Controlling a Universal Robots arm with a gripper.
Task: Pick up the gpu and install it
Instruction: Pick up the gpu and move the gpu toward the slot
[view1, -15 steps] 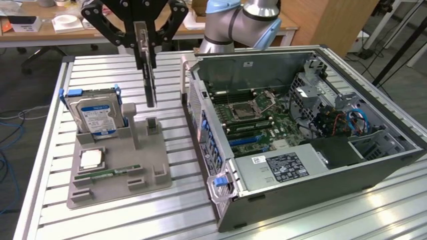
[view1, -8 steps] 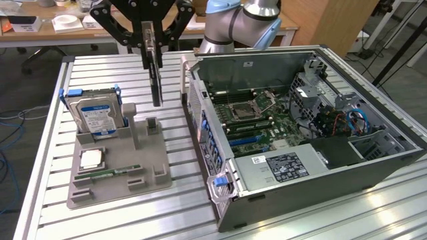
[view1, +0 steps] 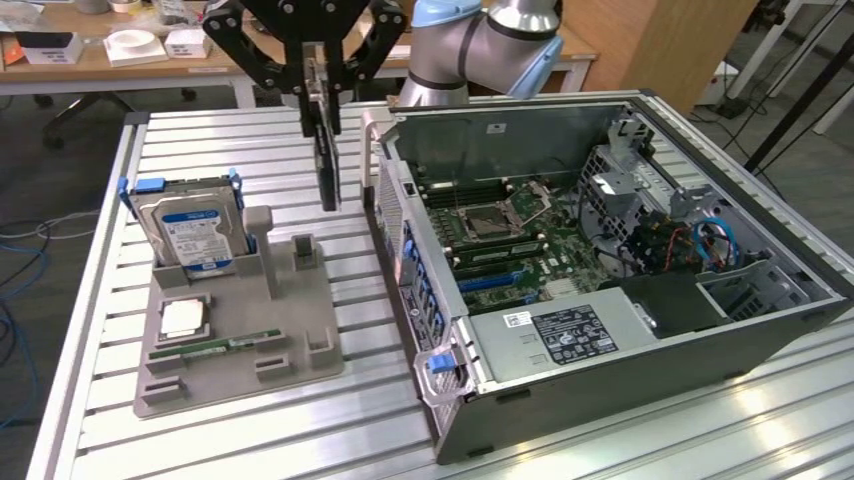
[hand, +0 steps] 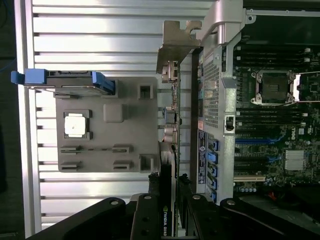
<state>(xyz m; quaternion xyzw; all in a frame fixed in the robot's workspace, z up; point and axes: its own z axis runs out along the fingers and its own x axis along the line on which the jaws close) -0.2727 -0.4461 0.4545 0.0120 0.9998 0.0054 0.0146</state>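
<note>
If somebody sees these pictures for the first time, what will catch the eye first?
First, the gpu hanging upright from the gripper, clamped in mid-air between the grey holder and the open computer case. Then the case itself, on the exterior view's right, with its motherboard exposed, and the blue-labelled hard drive standing in the grey holder on the exterior view's left.

Hand with gpu hangs over the table gap between holder and case, with the case's rear wall just beside the card. Case is open upward and the motherboard is clear from above. Upright hard drive blocks the exterior view's left.
</note>
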